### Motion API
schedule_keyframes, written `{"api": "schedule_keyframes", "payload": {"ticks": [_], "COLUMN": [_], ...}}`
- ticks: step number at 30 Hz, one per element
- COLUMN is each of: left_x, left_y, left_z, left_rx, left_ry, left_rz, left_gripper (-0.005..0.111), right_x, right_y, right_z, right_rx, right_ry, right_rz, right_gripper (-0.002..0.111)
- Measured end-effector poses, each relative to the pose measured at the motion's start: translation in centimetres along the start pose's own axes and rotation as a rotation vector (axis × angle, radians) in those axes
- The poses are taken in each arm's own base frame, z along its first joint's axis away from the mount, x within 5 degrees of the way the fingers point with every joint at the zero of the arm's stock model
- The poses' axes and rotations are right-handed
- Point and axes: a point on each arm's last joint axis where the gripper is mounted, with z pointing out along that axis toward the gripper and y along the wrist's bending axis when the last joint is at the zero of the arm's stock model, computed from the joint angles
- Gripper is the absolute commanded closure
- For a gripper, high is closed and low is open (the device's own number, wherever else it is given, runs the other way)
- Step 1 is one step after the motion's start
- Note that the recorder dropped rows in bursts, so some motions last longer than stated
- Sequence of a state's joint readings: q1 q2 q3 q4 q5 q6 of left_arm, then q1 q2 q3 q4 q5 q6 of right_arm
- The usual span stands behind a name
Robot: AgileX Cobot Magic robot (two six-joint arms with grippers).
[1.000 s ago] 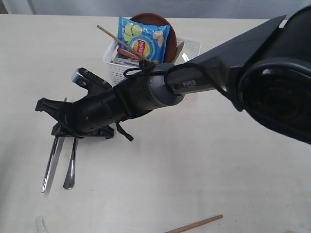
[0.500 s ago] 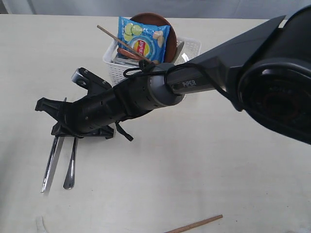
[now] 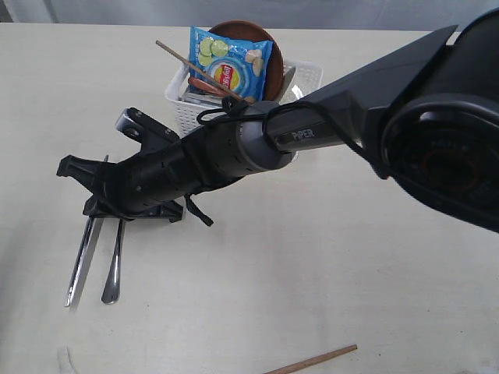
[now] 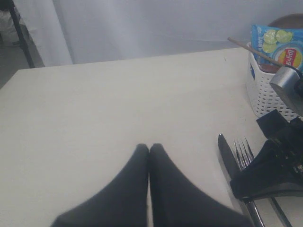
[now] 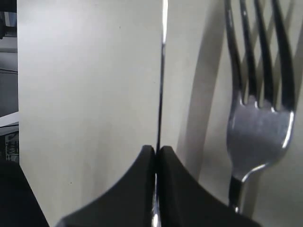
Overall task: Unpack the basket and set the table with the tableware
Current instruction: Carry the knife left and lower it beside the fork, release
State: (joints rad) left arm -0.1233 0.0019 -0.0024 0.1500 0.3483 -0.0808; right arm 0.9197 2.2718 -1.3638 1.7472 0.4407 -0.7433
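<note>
My right gripper reaches across to the left side of the table and is shut on the steel knife. The right wrist view shows the knife edge-on, pinched between the fingertips. The fork lies flat right beside it, its tines close to the blade. The white basket stands behind, holding a brown plate, a chopstick and a blue snack bag. My left gripper is shut and empty over bare table, left of the knife.
A second chopstick lies near the front edge of the table. The right arm's long black body spans the scene in front of the basket. In the left wrist view the basket stands just beyond the right gripper.
Hardly anything has moved. The knife's lower end has shifted very slightly and looks thinner, as if turned more on edge. The arm stays in place.
</note>
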Motion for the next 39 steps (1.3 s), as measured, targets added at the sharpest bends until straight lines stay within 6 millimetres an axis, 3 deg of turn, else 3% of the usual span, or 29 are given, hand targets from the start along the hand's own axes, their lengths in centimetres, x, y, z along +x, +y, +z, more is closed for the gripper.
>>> {"api": "schedule_keyframes", "payload": {"ticks": [39], "left_x": [0.00], "left_y": [0.00], "left_z": [0.00], "left_rx": [0.000], "left_ry": [0.000], "left_rz": [0.000], "left_gripper": [0.107], "right_x": [0.14], "right_y": [-0.08], "right_z": [0.05], "right_rx": [0.007], "right_ry": [0.017], "right_rz": [0.040], "right_gripper": [0.108]}}
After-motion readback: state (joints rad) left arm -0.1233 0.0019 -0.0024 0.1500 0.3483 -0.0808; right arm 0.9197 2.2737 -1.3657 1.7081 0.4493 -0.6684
